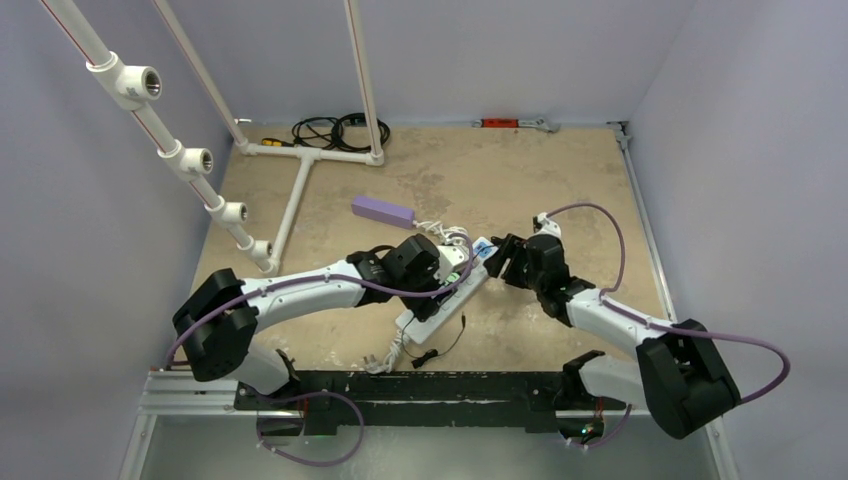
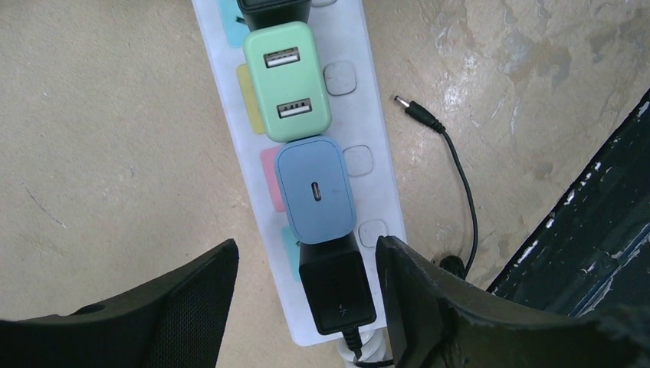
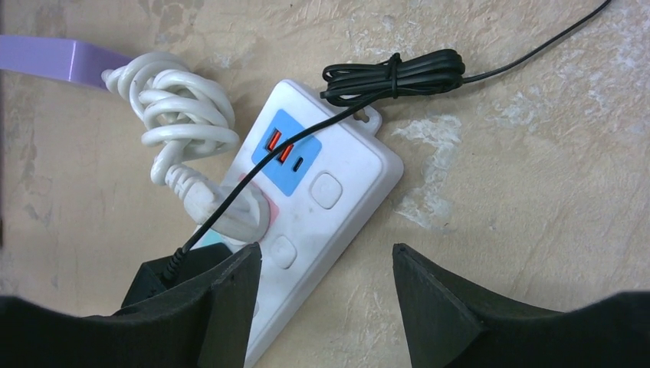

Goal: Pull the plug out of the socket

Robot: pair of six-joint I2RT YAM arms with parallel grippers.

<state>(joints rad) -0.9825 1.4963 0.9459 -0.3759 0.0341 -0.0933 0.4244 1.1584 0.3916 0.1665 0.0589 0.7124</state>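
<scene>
- The power strip (image 1: 430,312) lies slantwise on the tan table (image 1: 560,170) between the two arms, one end pointing back toward the bases.
- The left gripper (image 2: 306,247) hangs over that near end with its fingers (image 2: 192,307) spread, and the black plug (image 2: 336,287), seated in the last outlet, sits in the gap between them.
- One finger is clear of the strip, while the other overlaps the strip's edge (whether it touches cannot be made out).
- Up the row from the black plug is a blue charger (image 2: 316,188), touching it, then a mint-green charger (image 2: 287,80) with two USB ports.
- A loose barrel connector (image 2: 414,113) lies on the table just beside the strip.
- The right gripper (image 3: 322,254) is over the far end, also spread wide and pinching nothing.
- Below it are a blue outlet face (image 3: 287,153) and a white plug (image 3: 234,215) pushed into the strip.
- The coiled white cord (image 3: 184,115) lies right beside the purple box (image 3: 46,57).
- A tied bundle of thin black cable (image 3: 391,73) rests at the strip's tip.
</scene>
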